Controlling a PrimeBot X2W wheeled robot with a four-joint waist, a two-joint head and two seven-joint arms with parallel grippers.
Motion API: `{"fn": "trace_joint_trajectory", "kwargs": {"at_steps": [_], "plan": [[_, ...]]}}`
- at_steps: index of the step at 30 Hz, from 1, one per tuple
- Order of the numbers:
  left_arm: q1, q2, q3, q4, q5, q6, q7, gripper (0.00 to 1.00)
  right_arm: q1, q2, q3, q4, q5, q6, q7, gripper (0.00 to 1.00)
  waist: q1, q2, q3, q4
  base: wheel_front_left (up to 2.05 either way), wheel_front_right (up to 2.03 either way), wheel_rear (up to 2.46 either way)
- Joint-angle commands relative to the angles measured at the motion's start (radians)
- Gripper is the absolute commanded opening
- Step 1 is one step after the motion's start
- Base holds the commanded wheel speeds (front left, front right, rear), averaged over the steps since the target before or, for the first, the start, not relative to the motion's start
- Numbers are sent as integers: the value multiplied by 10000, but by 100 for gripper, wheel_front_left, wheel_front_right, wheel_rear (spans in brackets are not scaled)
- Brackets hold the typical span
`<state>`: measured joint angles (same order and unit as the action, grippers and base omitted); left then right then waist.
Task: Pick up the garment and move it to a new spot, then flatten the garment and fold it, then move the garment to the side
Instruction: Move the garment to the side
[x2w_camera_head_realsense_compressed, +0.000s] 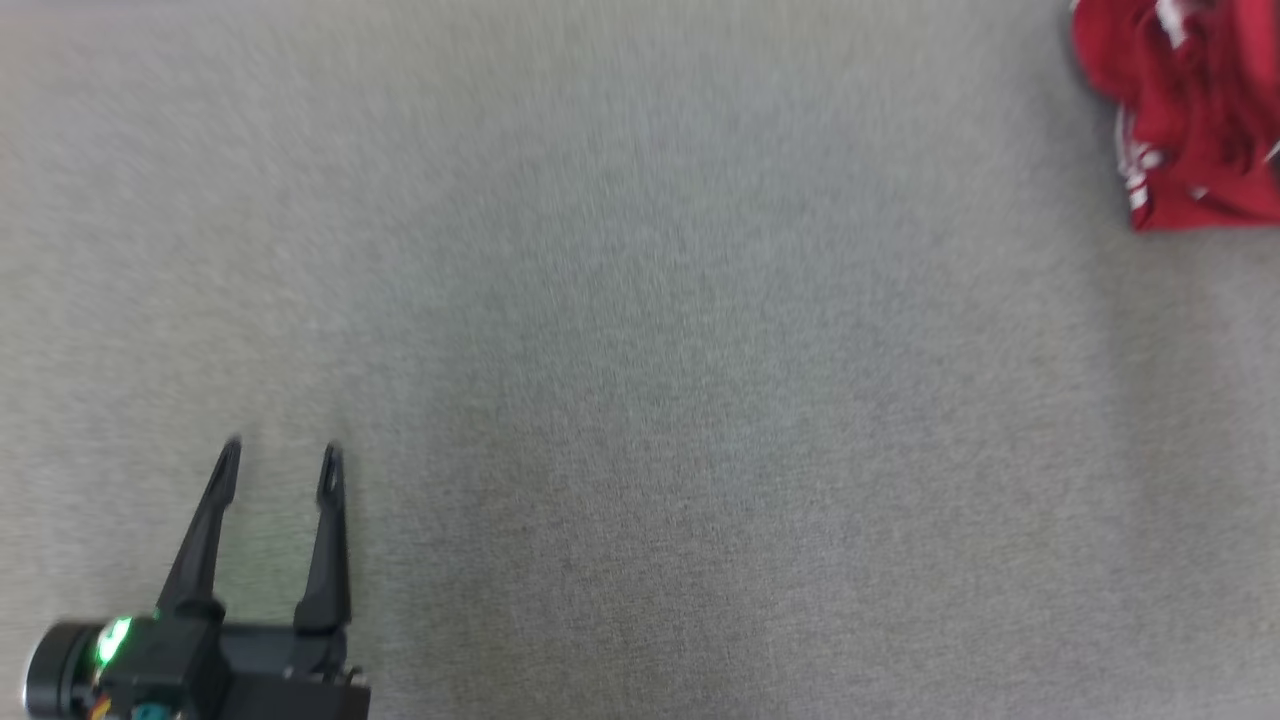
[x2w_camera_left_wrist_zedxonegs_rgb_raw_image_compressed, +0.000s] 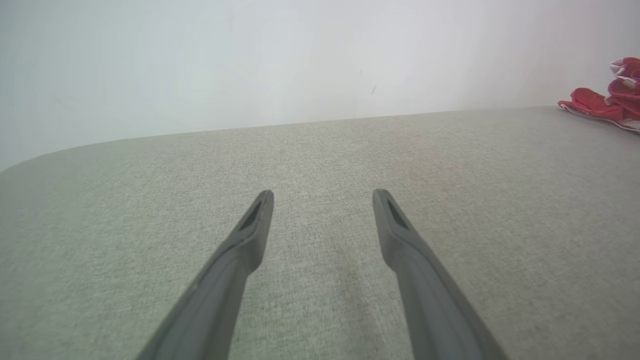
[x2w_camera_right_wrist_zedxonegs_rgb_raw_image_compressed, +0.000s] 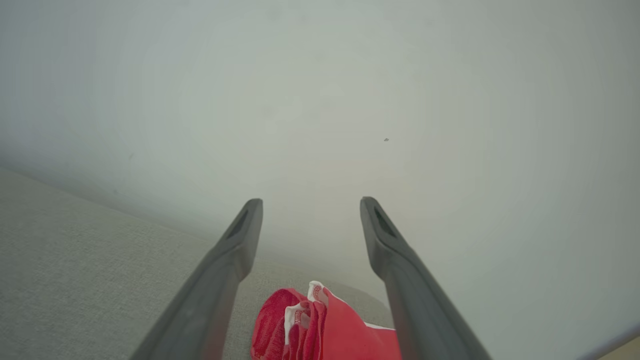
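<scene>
The red garment (x2w_camera_head_realsense_compressed: 1190, 110) sits bunched far right on the surface (x2w_camera_head_realsense_compressed: 640, 350), so the nearer right pincer (x2w_camera_right_wrist_zedxonegs_rgb_raw_image_compressed: 311, 201) hangs open above it while the left pincer (x2w_camera_head_realsense_compressed: 282, 450) waits open, empty.

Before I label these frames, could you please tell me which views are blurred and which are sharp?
Head view: smeared sideways, red garment soft-edged. Left wrist view: sharp, grey surface's weave clear around the left gripper. Right wrist view: garment folds crisp by the right gripper, wall behind hazy.
</scene>
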<state>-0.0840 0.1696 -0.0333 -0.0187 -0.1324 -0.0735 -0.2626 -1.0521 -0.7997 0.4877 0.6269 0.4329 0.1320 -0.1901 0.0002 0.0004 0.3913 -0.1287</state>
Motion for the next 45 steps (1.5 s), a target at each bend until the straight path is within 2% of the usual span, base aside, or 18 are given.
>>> {"fn": "trace_joint_trajectory", "kwargs": {"at_steps": [1, 11, 15, 22, 33, 39, 45], "plan": [[283, -44, 106, 37, -118, 36, -24, 100, 387, 219, -31, -202, 105, -34, -43, 100, -2, -4, -1317, 247, 0, 0, 0], [1217, -217, 419, 121, -164, 85, -24, 100, 2459, 1277, -422, -1467, 372, -34, 304, 100, -2, -4, -2794, 254, 0, 0, 0], [1428, -351, 379, 169, -134, 94, -23, 100, 3552, 1812, -1033, -1820, 330, -34, 242, 100, -2, -4, -3157, 332, 0, 0, 0], [1521, -442, 425, 384, -254, -16, -23, 100, 5697, 2862, -2625, -2582, -26, -32, -88, 100, -2, -4, -3508, 550, 0, 0, 0], [1657, -614, 543, 675, -256, -108, -23, 100, 8914, 4506, -4598, -4669, -1026, -32, -25, 100, -2, -4, -3893, 821, 0, 0, 0], [1656, -608, 643, 838, -201, -131, -25, 100, 10215, 5321, -5057, -5649, -1414, -32, 208, 100, -2, -4, -4023, 982, 0, 0, 0], [1688, -535, 748, 1027, -86, -54, -25, 100, 11083, 5983, -5117, -6072, -1894, -32, 85, 100, -2, -4, -4131, 1117, 0, 0, 0]]}}
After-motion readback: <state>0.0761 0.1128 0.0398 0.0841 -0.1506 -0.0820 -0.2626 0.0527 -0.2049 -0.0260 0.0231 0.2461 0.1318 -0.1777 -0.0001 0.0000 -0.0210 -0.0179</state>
